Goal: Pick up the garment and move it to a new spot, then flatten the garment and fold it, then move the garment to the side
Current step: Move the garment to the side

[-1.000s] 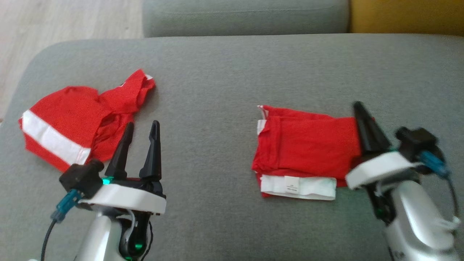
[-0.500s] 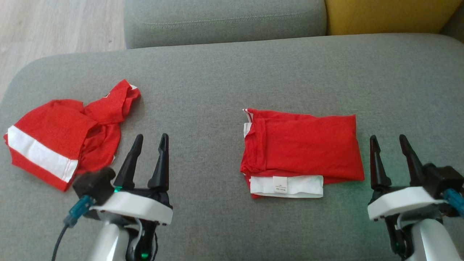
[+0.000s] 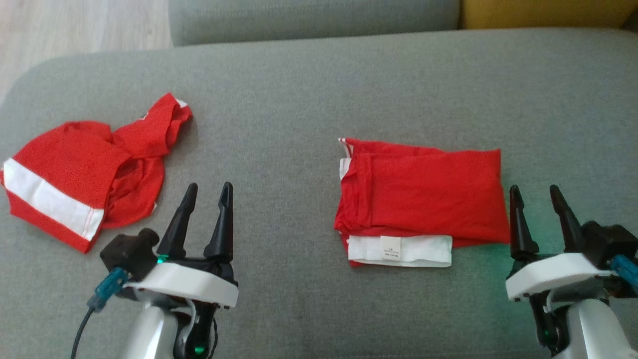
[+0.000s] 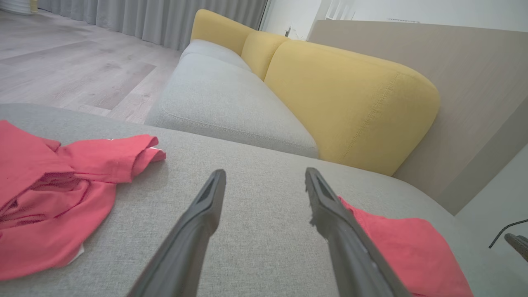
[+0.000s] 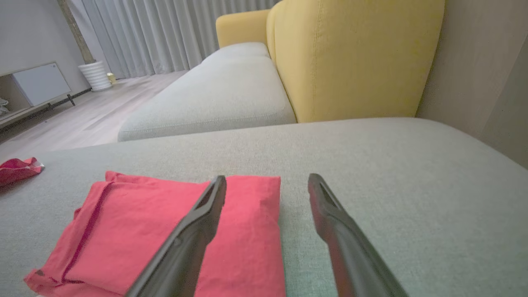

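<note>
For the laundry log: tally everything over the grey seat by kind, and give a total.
Red garments: 2 (folded red garment, crumpled red garment)
End effectors: 2 (left end effector, right end effector), both open
Total: 4

Folded garment (image 3: 423, 194) right on cushion (image 3: 299, 99); crumpled garment (image 3: 75, 169) left.
</note>
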Available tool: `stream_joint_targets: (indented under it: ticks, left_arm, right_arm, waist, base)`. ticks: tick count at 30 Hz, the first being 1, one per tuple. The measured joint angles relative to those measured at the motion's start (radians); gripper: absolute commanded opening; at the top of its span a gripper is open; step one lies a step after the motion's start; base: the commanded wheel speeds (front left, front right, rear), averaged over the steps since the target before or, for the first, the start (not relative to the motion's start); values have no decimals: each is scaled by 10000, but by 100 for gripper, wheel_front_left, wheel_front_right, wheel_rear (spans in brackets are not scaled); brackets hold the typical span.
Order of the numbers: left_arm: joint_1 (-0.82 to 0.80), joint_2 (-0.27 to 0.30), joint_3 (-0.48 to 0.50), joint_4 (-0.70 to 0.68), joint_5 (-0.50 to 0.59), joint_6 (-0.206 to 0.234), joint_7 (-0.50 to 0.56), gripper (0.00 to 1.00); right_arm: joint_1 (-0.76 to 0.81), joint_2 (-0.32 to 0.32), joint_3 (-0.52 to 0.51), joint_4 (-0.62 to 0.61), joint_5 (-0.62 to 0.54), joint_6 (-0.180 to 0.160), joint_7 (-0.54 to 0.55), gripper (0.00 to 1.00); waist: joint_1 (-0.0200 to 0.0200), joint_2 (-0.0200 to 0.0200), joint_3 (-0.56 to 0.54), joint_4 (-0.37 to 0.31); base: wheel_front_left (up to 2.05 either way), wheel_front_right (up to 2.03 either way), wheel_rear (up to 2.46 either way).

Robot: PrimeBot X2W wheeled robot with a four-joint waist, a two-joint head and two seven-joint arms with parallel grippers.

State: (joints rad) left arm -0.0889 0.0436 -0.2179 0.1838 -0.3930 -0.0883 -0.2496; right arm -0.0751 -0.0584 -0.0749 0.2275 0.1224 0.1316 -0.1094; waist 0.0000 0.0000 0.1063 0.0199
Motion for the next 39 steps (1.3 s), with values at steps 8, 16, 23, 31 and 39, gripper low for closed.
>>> stream_joint_targets:
  ticks: [8, 16, 23, 31, 39]
  left_arm:
    - [-447, 0, -75, 10, 44, -100, 0, 100]
    - [-797, -2, -52, 25, 48, -176, 0, 100]
    - [-889, -2, 67, 31, 136, -188, 0, 100]
    - [-948, -4, 113, 25, 221, -263, 0, 100]
    - [-1315, -6, 111, -132, 328, -311, -2, 100]
  right_arm:
    - [-972, 81, 15, 1344, 671, 0, 767, 100]
    - [-1799, 84, 0, 2663, 991, 0, 1216, 100]
    - [-2283, 56, 447, 3166, 978, 0, 1172, 0]
    - [-2848, -1049, 1150, 2240, -493, 0, 382, 0]
    - [-3717, -3509, 1595, 1649, -290, 0, 1202, 0]
  waist:
    - [0, 0, 768, 151]
    - [0, 0, 1300, 345]
    - [1, 0, 1495, 271]
    - [0, 0, 1530, -263]
    - [1, 0, 1921, -626]
  base:
    - [0, 0, 0]
    - [0, 0, 0]
    - [0, 0, 0]
    - [0, 0, 0]
    - [0, 0, 0]
